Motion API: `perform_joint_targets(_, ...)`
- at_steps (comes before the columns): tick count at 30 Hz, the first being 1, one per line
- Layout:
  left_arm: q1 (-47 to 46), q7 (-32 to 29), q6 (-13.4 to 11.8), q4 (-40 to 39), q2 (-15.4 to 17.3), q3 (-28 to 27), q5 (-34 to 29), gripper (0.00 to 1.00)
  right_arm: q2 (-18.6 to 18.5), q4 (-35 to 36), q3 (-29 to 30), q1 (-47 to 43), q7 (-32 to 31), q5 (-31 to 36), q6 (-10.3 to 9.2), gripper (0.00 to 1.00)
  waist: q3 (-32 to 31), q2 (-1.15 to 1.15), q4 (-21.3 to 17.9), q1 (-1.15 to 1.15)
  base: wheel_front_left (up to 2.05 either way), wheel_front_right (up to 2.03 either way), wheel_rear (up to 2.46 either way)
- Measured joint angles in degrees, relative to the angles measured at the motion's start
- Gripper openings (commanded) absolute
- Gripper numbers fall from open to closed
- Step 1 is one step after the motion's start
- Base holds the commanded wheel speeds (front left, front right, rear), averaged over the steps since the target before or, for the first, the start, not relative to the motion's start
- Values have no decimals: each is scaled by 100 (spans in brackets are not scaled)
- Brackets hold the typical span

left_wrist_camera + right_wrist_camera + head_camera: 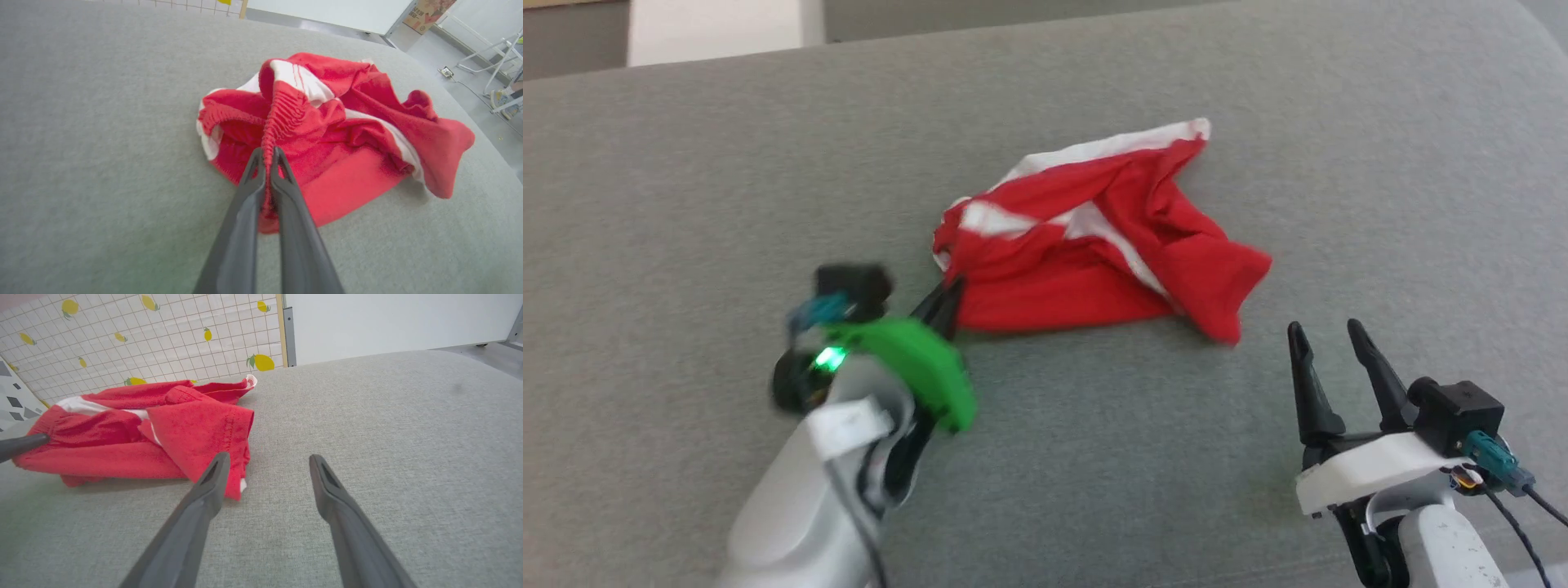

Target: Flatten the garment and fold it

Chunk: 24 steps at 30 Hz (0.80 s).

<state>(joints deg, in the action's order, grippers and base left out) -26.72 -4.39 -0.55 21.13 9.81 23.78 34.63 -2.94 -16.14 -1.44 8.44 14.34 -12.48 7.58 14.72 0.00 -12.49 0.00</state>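
- We find the shorts (pixel 1094 245) lying crumpled in a heap near the middle of the grey surface (pixel 686 163). They are red with white stripes (pixel 1094 151) and are not spread flat.
- One leg points toward the right gripper (pixel 1327 335). The other folds run up and away from the robot.
- The left gripper (pixel 947 298) sits at the near left edge of the heap. In the left wrist view its jaws are closed on the gathered elastic waistband (pixel 282 110), with red cloth pinched between the two fingers (pixel 245 196).
- The pinched fold rises as a ridge from the fingertips into the heap. The rest of the shorts rests on the surface.
- The right gripper stands near the heap's right end, apart from it, with its fingers pointing up the head view. Its jaws are spread wide and hold nothing.
- In the right wrist view the near leg hem lies just beside the left-hand finger (pixel 212 482). They do not touch.
- That view also shows a tiled wall (pixel 163 335) with a lemon pattern behind the surface.
- The head view is slightly blurred around the left arm.
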Motion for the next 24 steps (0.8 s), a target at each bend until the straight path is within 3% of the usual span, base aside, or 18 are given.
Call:
perform_joint_targets(5, 1278, 41, -515, -1042, 463, -512, 299, 0, 2, 115, 76, -59, -131, 103, 0, 100, -148, 0, 401, 0, 0, 0, 0)
perform_joint_targets(7, 1646, -14, -603, -1247, 542, -591, 367, 0, -3, 172, 70, -86, -198, 135, 0, 100, -198, 0, 549, 0, 0, 0, 0)
perform_joint_targets(9, 1907, -5, -686, -1335, 536, -662, 455, 31, 1, 220, 42, -124, -289, 149, 0, 100, -244, 0, 691, 0, 0, 0, 0)
perform_joint_targets(11, 2089, -7, -738, -1334, 502, -710, 588, 42, 2, 257, 7, -153, -387, 180, 0, 100, -294, 0, 830, 0, 0, 0, 0)
perform_joint_targets(12, 2145, -2, -767, -1314, 475, -732, 639, 86, 2, 270, -14, -156, -434, 182, 0, 100, -314, 0, 882, 0, 0, 0, 0)
perform_joint_targets(13, 2196, 26, -792, -1278, 456, -748, 647, 100, 1, 300, -41, -164, -488, 187, 0, 100, -339, 0, 940, 0, 0, 0, 0)
perform_joint_targets(17, 2251, 513, -662, -1257, 354, -857, 712, 100, 1, 394, -190, -301, -865, 178, 0, 100, -436, 0, 1135, 0, 0, 0, 0)
perform_joint_targets(24, 2246, 1700, -347, -1241, 337, -1043, 450, 100, 7, 649, -851, -672, -2074, 243, 0, 100, -552, 0, 1422, 0, 0, 0, 0)
